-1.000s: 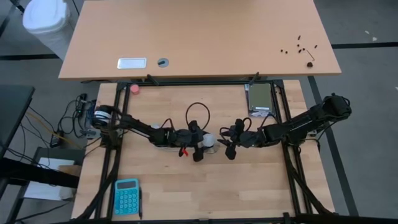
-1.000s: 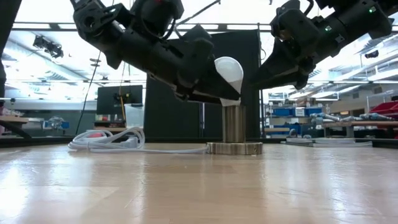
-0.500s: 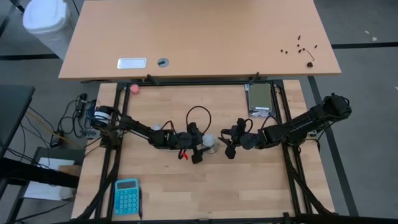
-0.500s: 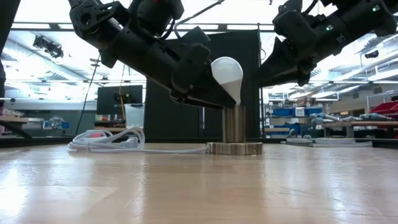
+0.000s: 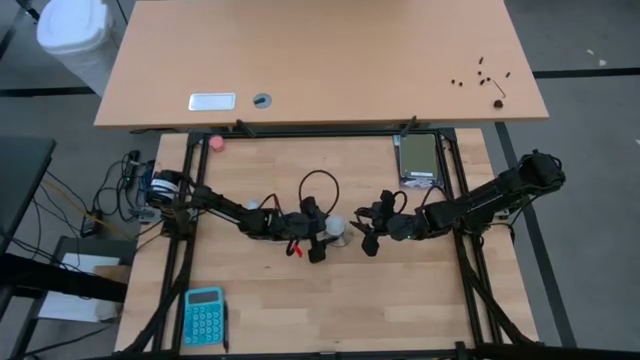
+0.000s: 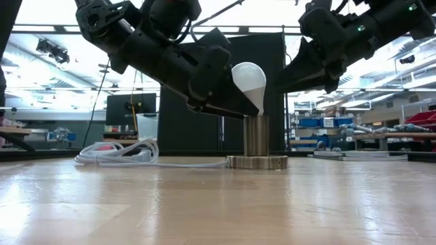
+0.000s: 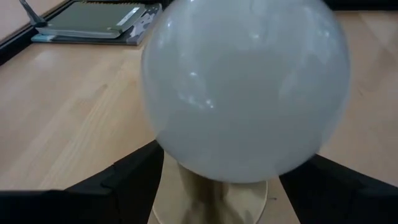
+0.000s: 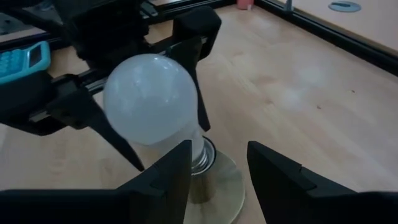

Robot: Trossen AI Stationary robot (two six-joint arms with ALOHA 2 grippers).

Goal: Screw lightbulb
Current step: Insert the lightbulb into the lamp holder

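Observation:
The white frosted lightbulb (image 6: 248,80) stands tilted over the metal socket (image 6: 256,136), which rises from a round base disc (image 6: 257,162) at the middle of the table. The bulb's silvery screw base (image 8: 199,155) is at the socket's top. My left gripper (image 5: 325,236) is shut on the bulb. My right gripper (image 5: 368,234) hangs open just to the right of the bulb, touching nothing; in its wrist view its fingers (image 8: 163,177) frame the socket disc (image 8: 219,186). My left gripper pinches the bulb between its two fingers (image 8: 194,56), on opposite sides of the globe (image 7: 245,87) where it narrows. The fingers slant down from the table's left. The bulb is tilted, its globe up and its screw base down at the socket's top.
A white cord (image 6: 119,153) lies coiled to the left of the socket and loops behind it (image 5: 318,185). A teal calculator (image 5: 204,315) lies at the near left, a dark notebook (image 5: 418,160) at the far right, and a pink ball (image 5: 217,143) at the far left.
My left gripper has shifted slightly and tipped with the bulb, so the globe stands a little more to the left over the socket. In the last half second it has kept still.

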